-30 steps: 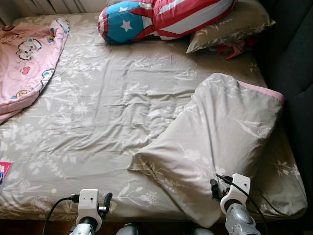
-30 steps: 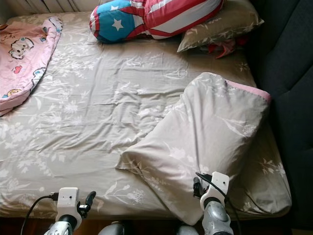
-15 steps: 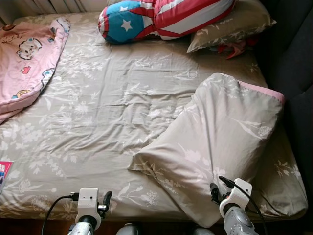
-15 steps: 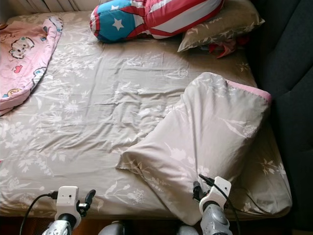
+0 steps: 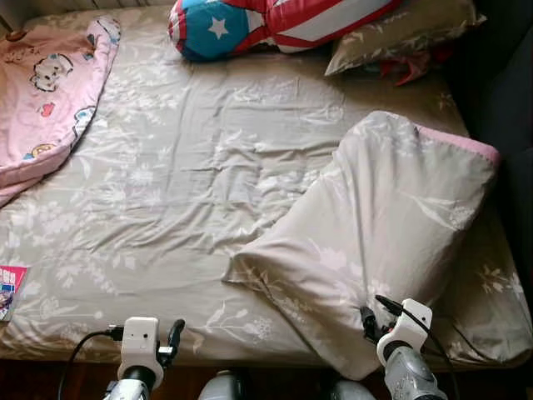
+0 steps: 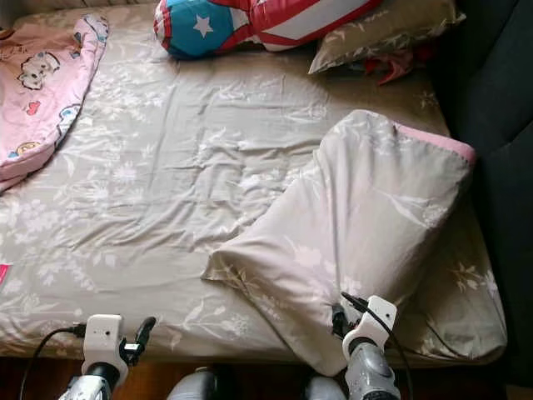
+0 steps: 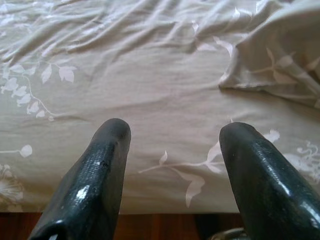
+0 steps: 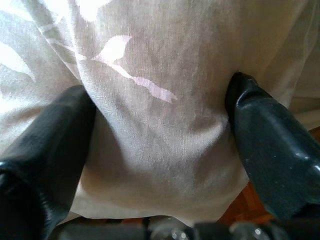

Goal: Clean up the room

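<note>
1. Pillow [image 5: 391,225]: grey floral case with a pink edge at its far end, lying askew on the right half of the bed [image 5: 183,175]. Its near corner overhangs the bed's front edge.
2. Right claw [image 8: 160,150]: fingers spread apart, one on each side of the pillow's near corner. Fabric fills the gap between them; both fingers [image 8: 47,145] touch the cloth, not clamped. In the head view the right wrist sits at that corner [image 5: 400,325].
3. Left claw [image 7: 172,170]: fingers apart, holding nothing, poised at the bed's front edge over the bare sheet. A corner of the pillow lies just beyond it.
4. Bolster [image 5: 275,21]: star-and-stripe pattern, at the far end of the bed.
5. Second pillow [image 5: 404,33]: grey floral, beside the bolster, with a red cloth [image 5: 412,67] partly under it.
6. Blanket [image 5: 46,92]: pink, cartoon print, at the far left of the bed.
7. Booklet [image 5: 10,287]: at the left edge, near the front.
</note>
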Motion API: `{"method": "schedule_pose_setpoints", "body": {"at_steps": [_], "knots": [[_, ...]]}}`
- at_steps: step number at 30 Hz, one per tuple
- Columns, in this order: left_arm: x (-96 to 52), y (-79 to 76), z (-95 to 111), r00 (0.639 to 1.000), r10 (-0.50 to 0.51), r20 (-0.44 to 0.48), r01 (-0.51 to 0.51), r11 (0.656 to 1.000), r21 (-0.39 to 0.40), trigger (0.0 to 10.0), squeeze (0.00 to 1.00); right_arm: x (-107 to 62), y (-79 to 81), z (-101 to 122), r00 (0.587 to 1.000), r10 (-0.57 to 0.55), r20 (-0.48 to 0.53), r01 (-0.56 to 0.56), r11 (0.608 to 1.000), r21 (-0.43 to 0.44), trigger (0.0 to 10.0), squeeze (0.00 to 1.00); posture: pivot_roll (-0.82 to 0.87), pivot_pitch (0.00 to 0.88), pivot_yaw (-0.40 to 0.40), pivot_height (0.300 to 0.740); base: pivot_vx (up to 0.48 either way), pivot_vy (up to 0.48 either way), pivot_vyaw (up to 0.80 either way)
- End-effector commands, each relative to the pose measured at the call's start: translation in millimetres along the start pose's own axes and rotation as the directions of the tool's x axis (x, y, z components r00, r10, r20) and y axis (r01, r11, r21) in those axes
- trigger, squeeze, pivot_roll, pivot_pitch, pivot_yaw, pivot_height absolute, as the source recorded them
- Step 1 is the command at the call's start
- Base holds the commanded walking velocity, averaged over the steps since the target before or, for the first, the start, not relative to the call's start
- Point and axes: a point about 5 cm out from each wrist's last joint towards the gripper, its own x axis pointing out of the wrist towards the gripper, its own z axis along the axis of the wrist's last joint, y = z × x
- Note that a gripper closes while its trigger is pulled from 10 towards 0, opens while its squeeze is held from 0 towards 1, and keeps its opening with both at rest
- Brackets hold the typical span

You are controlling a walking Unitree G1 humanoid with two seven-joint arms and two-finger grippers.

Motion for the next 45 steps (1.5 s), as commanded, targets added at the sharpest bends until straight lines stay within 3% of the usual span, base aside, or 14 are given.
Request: {"method": "schedule_pose_setpoints", "body": {"at_steps": [1, 11, 23, 45], "knots": [[-8.4, 4.1, -8, 0.999, 0.002, -0.049, -0.001, 1.000, 0.007, 10.0, 0.00, -10.6, -3.7, -41, 0.987, -0.010, -0.162, 0.010, 1.000, 0.003, 0.0, 0.00, 0.11, 0.396, 0.125, 0.740, 0.000, 0.000, 0.00], [-8.6, 0.5, -2, 0.999, -0.009, -0.043, 0.009, 1.000, 0.001, 10.0, 0.00, -12.4, 4.3, -47, 0.986, 0.036, -0.164, -0.039, 0.999, -0.013, 0.0, 0.00, 0.11, 0.398, 0.122, 0.740, 0.000, 0.000, 0.00], [-7.3, -5.1, -6, 0.997, -0.014, -0.070, 0.014, 1.000, -0.012, 10.0, 0.00, -11.5, 0.9, -44, 0.987, 0.042, -0.158, -0.048, 0.998, -0.034, 0.0, 0.00, 0.08, 0.371, 0.098, 0.740, 0.000, 0.000, 0.00], [9.2, -13.9, -4, 0.997, -0.015, -0.075, 0.013, 0.999, -0.031, 10.0, 0.00, -12.1, 7.4, -46, 0.984, 0.062, -0.166, -0.070, 0.997, -0.043, 0.0, 0.00, 0.03, 0.317, 0.071, 0.740, 0.000, 0.000, 0.00]]}}
